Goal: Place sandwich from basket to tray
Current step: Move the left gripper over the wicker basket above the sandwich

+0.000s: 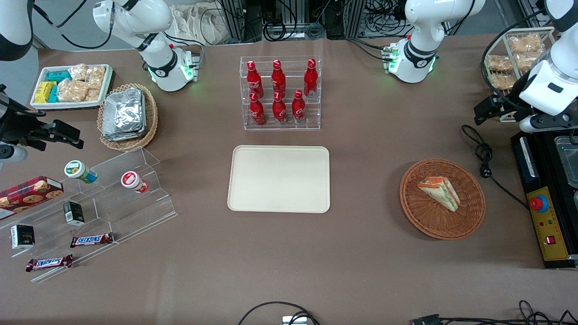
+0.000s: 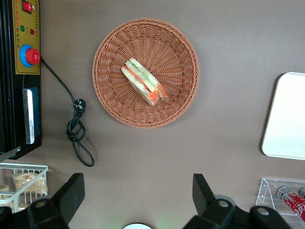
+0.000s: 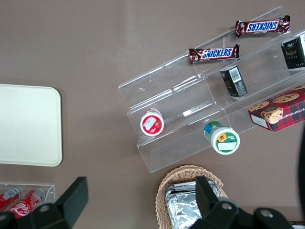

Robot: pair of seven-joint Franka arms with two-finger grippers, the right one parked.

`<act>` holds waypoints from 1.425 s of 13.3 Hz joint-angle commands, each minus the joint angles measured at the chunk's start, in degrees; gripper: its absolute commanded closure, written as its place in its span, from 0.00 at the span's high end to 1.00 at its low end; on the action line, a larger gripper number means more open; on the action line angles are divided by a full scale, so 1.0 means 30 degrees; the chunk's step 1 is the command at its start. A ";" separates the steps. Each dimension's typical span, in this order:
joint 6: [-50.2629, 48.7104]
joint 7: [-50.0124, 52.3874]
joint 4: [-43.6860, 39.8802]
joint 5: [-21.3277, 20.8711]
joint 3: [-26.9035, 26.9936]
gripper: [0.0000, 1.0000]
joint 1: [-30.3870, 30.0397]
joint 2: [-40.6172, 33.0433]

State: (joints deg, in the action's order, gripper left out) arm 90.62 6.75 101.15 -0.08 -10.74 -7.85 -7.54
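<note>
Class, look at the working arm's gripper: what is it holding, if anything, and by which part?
Nothing is held. The gripper is open and empty, apart from the sandwich, which lies untouched in the basket.

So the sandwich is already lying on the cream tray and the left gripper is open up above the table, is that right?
Not quite. The sandwich is in the reddish-brown basket, not on the cream tray, which holds nothing; the front view shows this plainly. The rest holds: the left gripper is open, above the table and apart from the basket, as the left wrist view shows.
</note>
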 commanded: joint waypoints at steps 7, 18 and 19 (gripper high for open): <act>0.2369 -0.0027 0.2138 0.0054 0.0064 1.00 0.0007 -0.0447; 0.9190 0.8935 0.4980 -0.0821 0.0063 1.00 0.0095 0.3564; 1.0156 0.9463 0.5419 -0.1114 0.0063 1.00 0.0096 0.3915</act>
State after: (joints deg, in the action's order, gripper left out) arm 116.95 31.42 115.11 -1.45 -10.60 -7.86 3.41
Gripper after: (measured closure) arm 0.000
